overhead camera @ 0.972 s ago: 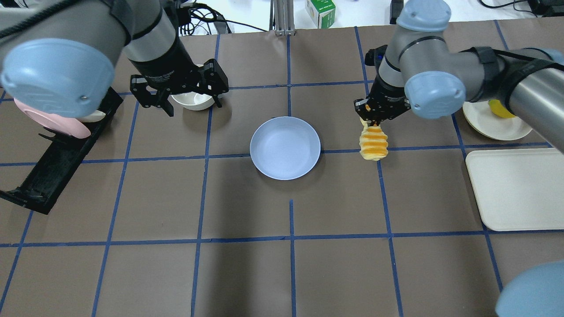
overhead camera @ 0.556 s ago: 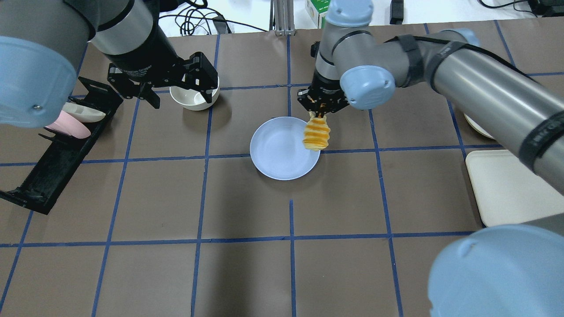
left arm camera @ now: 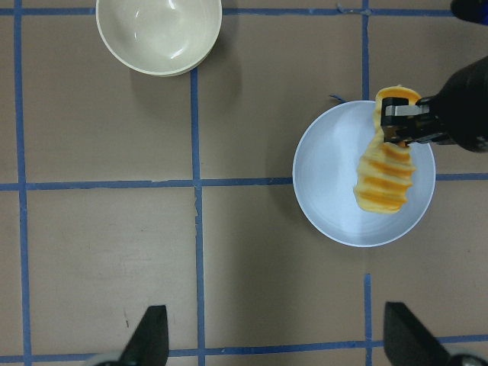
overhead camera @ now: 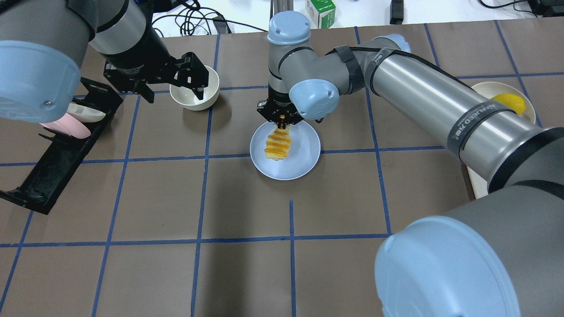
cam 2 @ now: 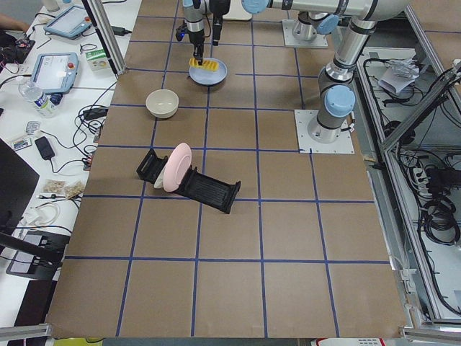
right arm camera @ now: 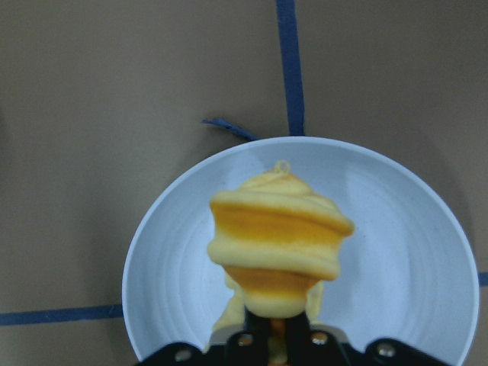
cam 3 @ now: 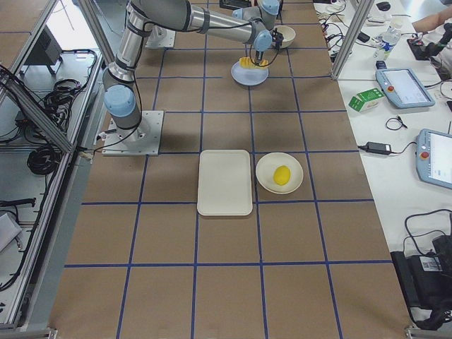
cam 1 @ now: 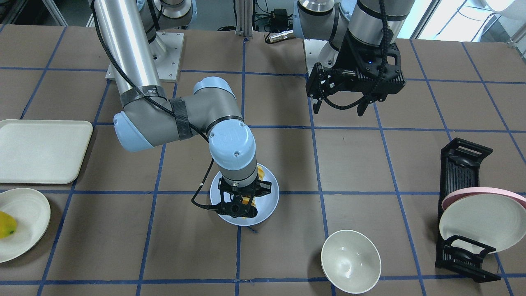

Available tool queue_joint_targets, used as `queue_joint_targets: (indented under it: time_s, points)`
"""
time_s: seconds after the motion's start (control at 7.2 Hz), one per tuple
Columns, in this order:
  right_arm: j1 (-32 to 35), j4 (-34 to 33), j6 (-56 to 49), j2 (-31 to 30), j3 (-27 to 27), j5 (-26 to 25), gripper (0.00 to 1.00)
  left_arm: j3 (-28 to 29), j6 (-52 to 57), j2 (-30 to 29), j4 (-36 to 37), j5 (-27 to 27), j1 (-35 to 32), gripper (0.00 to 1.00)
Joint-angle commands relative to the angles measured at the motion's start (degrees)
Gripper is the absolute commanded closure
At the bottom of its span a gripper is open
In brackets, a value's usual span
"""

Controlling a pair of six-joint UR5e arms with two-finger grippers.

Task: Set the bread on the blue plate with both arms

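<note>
— While the right gripper (overhead camera: pixel 281 125) is over the blue plate (overhead camera: pixel 304 156), where exactly is the bread (overhead camera: pixel 277 145)?

— It hangs from that gripper, above the middle part of the plate. The two fingers are pressed together on one end of the row. The other slices point away from the gripper, down toward the plate.

— Does the bread touch the plate?

— I cannot say for sure. The right wrist view looks along the bread and hides its low end, and in the side views it is too small.

— And the left gripper (cam 1: pixel 339 112)?

— Its fingers stand wide apart and hold nothing. It hovers above the table, well apart from the plate, and points down.

— What else is on the table?

— A cream bowl (left arm camera: pixel 158 30) stands near the blue plate. A black rack (cam 1: pixel 460 176) holds a pink-rimmed plate (cam 1: pixel 472 192). A yellow fruit (cam 1: pixel 6 225) lies on a cream plate (cam 1: pixel 28 222), just beside a cream tray (cam 1: pixel 41 150).
</note>
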Motion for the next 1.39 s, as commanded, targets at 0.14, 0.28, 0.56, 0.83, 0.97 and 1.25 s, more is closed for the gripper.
queue_joint_targets:
  time_s: [0.14,0.28,0.56,0.83,0.97,1.25]
  points:
    - [0.2,-0.7,-0.2,0.2,0.9,-1.6,0.19,-0.3,2.3,-0.5,0.8,-0.1,0.7,0.0]
    - [0.2,-0.3,-1.3,0.3,2.1,-3.0,0.03,-0.4,4.3,0.8,0.9,-1.1,0.7,0.0]
    - [-0.7,-0.2,-1.3,-0.3,1.6,-3.0,0.0,-0.9,4.6,0.9,4.4,-3.2,0.9,0.0]
    - [-5.7,6.9,-8.3,-4.6,-1.8,-3.2,0.0,0.2,4.9,0.8,4.4,-2.6,0.9,0.0]
    - [-10.9,15.5,-14.8,-8.7,-3.7,-4.5,0.0,0.3,4.8,0.4,4.0,-1.7,0.9,0.0]
    - [-17.4,24.2,-26.9,-18.6,-3.1,-8.0,0.0,0.3,4.9,0.9,1.4,-0.1,1.5,0.01]
